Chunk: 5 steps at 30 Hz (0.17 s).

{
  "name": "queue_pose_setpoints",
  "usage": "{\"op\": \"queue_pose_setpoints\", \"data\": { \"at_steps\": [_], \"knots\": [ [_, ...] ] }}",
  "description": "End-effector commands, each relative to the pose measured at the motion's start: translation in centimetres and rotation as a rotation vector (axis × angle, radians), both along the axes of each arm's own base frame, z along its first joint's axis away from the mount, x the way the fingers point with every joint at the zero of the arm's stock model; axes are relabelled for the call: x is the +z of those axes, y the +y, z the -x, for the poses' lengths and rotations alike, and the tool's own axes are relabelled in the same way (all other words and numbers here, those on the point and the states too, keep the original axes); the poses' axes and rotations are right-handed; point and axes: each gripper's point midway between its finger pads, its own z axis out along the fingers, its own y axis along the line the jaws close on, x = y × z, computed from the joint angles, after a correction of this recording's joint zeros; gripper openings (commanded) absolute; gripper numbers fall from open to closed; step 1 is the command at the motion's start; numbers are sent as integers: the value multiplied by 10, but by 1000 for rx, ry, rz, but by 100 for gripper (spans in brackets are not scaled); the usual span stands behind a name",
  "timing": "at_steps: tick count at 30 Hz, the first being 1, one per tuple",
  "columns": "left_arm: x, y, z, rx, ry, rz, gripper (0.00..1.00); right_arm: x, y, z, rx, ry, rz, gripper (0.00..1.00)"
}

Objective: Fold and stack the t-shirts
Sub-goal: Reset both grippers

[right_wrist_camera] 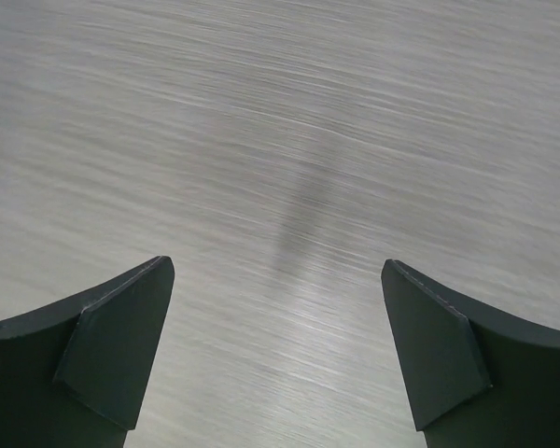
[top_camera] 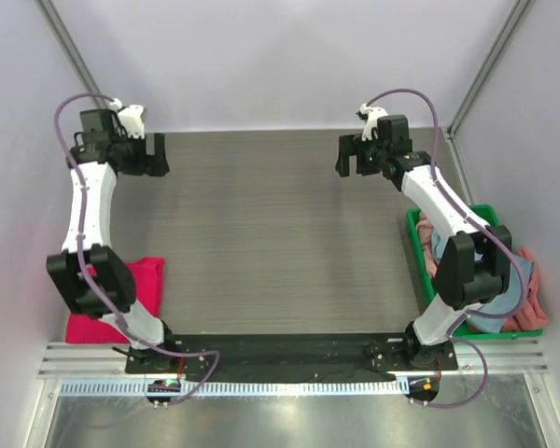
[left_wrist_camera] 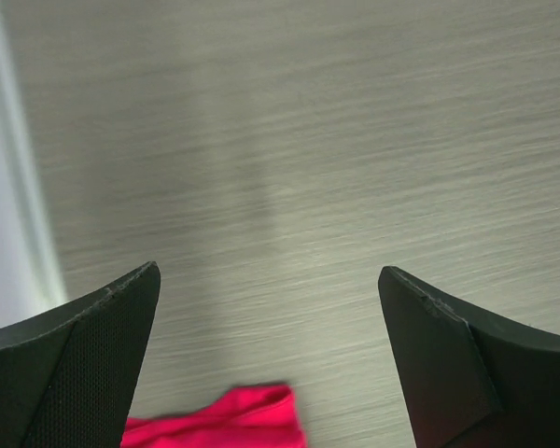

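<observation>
Grey wood-grain table (top_camera: 280,233), seen from above. A folded crimson-red t-shirt (top_camera: 147,285) lies flat at the near left corner, its inner edge also showing in the left wrist view (left_wrist_camera: 229,420). A green crate (top_camera: 413,243) stands against the right edge, towards the near right corner. A black plate (top_camera: 280,353) runs along the near edge. The middle and far parts show bare wood grain.

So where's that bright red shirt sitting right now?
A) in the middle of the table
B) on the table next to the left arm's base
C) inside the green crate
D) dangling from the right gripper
B: the red shirt lies flat on the table at its near left corner, beside the left arm's base, far across from the green crate.
</observation>
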Motion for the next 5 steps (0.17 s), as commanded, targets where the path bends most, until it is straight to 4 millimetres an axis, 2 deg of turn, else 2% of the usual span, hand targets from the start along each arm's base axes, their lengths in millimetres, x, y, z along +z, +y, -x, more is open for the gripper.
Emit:
{"op": "queue_pose_setpoints", "data": {
  "at_steps": [1, 3, 5],
  "knots": [
    [-3, -25, -17, 4, 23, 99, 100, 18, -30, -14, -202, -88, 98, 100],
    [-14, -37, -28, -33, 46, 81, 100, 15, -28, -15, -182, -93, 138, 100],
    [-12, -51, -36, -66, 40, 67, 100, 14, -27, -16, -172, -96, 146, 100]
  ]
}}
